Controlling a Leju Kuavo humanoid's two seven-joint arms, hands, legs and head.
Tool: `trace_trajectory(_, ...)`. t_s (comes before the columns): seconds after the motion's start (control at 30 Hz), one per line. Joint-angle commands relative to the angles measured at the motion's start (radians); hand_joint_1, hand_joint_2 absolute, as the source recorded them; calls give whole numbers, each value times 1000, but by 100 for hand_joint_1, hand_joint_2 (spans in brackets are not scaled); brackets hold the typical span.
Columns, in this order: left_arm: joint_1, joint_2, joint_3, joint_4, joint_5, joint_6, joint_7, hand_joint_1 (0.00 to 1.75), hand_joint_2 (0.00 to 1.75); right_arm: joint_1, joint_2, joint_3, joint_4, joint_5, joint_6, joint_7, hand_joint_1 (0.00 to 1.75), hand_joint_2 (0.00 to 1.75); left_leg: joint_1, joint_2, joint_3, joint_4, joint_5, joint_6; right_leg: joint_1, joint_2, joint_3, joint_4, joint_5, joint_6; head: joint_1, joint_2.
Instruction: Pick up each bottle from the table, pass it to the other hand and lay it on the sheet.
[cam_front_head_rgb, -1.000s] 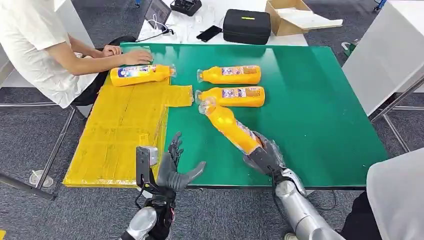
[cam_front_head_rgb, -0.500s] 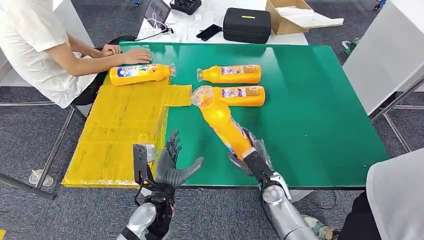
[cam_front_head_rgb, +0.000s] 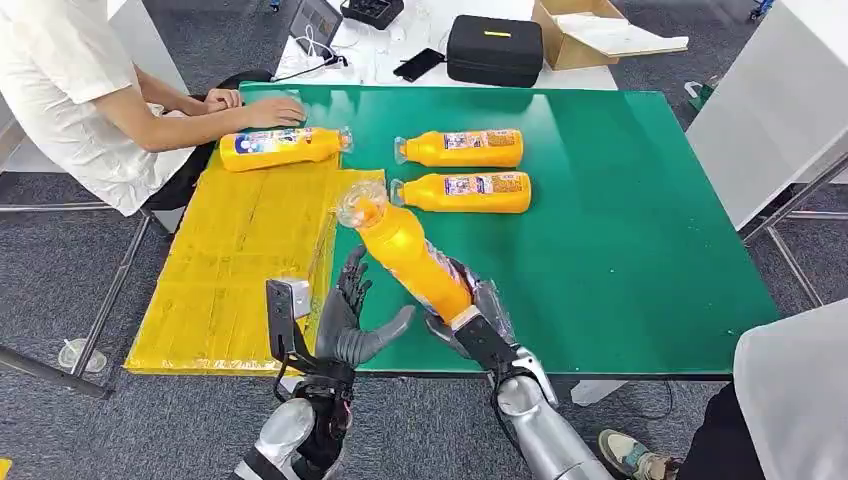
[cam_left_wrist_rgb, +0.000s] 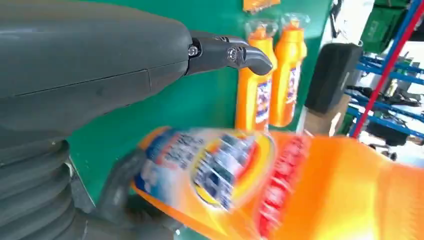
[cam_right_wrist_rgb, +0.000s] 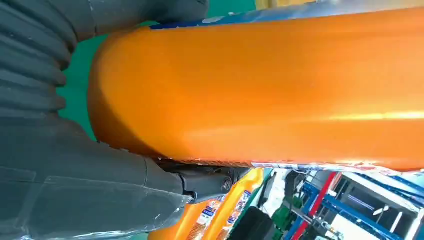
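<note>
My right hand (cam_front_head_rgb: 470, 320) grips the base of an orange bottle (cam_front_head_rgb: 405, 248), lifted off the green table (cam_front_head_rgb: 640, 230) and tilted with its cap toward the yellow sheet (cam_front_head_rgb: 240, 260). The same bottle (cam_right_wrist_rgb: 280, 85) looms close in the right wrist view and shows blurred (cam_left_wrist_rgb: 260, 185) in the left wrist view. Just left of it my left hand (cam_front_head_rgb: 350, 320) is open, fingers spread, thumb (cam_left_wrist_rgb: 90, 65) pointing toward the bottle, not touching it. Two more orange bottles (cam_front_head_rgb: 462, 149) (cam_front_head_rgb: 468, 192) lie side by side on the table. Another bottle (cam_front_head_rgb: 282, 148) lies on the sheet's far end.
A person in a white shirt (cam_front_head_rgb: 70, 90) sits at the far left, a hand (cam_front_head_rgb: 272, 112) resting by the bottle on the sheet. Behind the table are a black case (cam_front_head_rgb: 493, 50), a cardboard box (cam_front_head_rgb: 585, 35) and a phone (cam_front_head_rgb: 418, 66). A white table (cam_front_head_rgb: 775, 105) stands to the right.
My right hand has carried the bottle leftward toward my left hand, off the table. The left hand has stayed nearly in place, open.
</note>
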Motion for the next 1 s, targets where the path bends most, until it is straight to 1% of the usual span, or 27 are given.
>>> trace_trajectory(0.03, -13, 45, -49, -76, -18, 9, -16, 0, 175, -42, 8, 35, 122, -21, 2, -10, 175, 175, 0, 1, 3, 0, -1, 0, 0, 0, 3, 0, -1, -1, 0, 0)
trace_trajectory(0.1, -7, 52, -62, -79, -18, -1, 1, 0, 175, -42, 5, 30, 128, -22, -8, -12, 175, 175, 0, 1, 3, -1, -1, 0, 0, 0, 2, -1, 0, -1, 0, 0)
trace_trajectory(0.17, -5, 53, -63, -79, -17, -1, 0, 0, 175, -43, 4, 30, 129, -23, -8, -12, 175, 175, 0, 3, 8, -1, -3, 1, 1, 1, 7, -1, -2, -3, 0, 0)
trace_trajectory(0.2, -5, 53, -63, -79, -17, -1, 0, 0, 175, -43, 4, 30, 129, -23, -8, -12, 175, 175, 0, 1, 3, -1, -1, 0, 0, 0, 3, -1, -1, -1, 0, 0)
trace_trajectory(0.23, -5, 53, -63, -79, -17, -1, 0, 0, 175, -43, 4, 30, 129, -23, -8, -12, 175, 175, 0, 2, 6, -1, -2, 1, 0, 1, 5, -1, -1, -2, 0, 0)
trace_trajectory(0.33, -5, 53, -63, -79, -17, -1, 0, 0, 175, -43, 4, 30, 129, -23, -8, -12, 175, 175, 0, 1, 2, -1, -1, 0, 0, 0, 2, -1, 0, -1, 0, 0)
trace_trajectory(0.4, -8, 55, -73, -73, -16, -12, 7, 0, 175, -50, 3, 33, 136, -7, -31, -12, 175, 175, 0, 2, 8, -1, -3, 1, 1, 0, 7, -1, -2, -3, 0, 0)
trace_trajectory(0.5, -17, 45, -76, -42, -14, -2, 13, 0, 175, -60, 8, 48, 147, 12, -39, -15, 175, 175, 0, 2, 3, -1, -1, 0, 0, 1, 2, -1, 0, -1, 0, 0)
trace_trajectory(0.6, -48, 26, -66, 19, -10, 26, 16, 0, 175, -68, 22, 101, 148, 84, -92, -14, 175, 175, 0, 3, 6, -1, -2, 0, 0, 1, 5, -1, -1, -2, 0, 0)
trace_trajectory(0.7, -68, 17, -59, 68, -11, 46, 27, 0, 175, -70, 23, 151, 126, 143, -136, -3, 175, 175, 0, 2, 5, -1, -1, 0, 0, 1, 4, -1, -1, -2, 0, 0)
trace_trajectory(0.8, -73, 14, -51, 104, -10, 53, 22, 0, 175, -55, 14, 196, 77, 168, -151, 4, 175, 175, 0, 1, 2, -1, 0, 0, 0, 0, 1, -1, 0, -1, 0, 0)
trace_trajectory(0.83, -71, 12, -45, 109, -8, 58, 15, 0, 175, -46, 13, 209, 59, 161, -142, 15, 175, 175, 0, 2, 5, -1, -1, 0, 1, 0, 4, -1, -1, -2, 0, 0)
trace_trajectory(0.9, -71, 10, -43, 111, -6, 58, 14, 0, 175, -38, 17, 212, 53, 150, -132, 19, 175, 175, 0, 1, 2, 0, 0, 0, 0, 0, 2, 0, 0, -1, 0, 0)
trace_trajectory(0.93, -72, 8, -41, 111, -7, 63, 6, 0, 175, -28, 19, 208, 35, 104, -92, 7, 175, 175, 0, 2, 5, 0, -2, 0, 1, 0, 4, -1, -1, -2, 0, 0)
trace_trajectory(1.0, -73, 8, -41, 111, -7, 63, 6, 0, 175, -27, 21, 212, 33, 105, -91, 7, 175, 175, 0, 0, 2, 0, 0, 0, 0, -1, 2, 0, -1, -1, 0, 0)
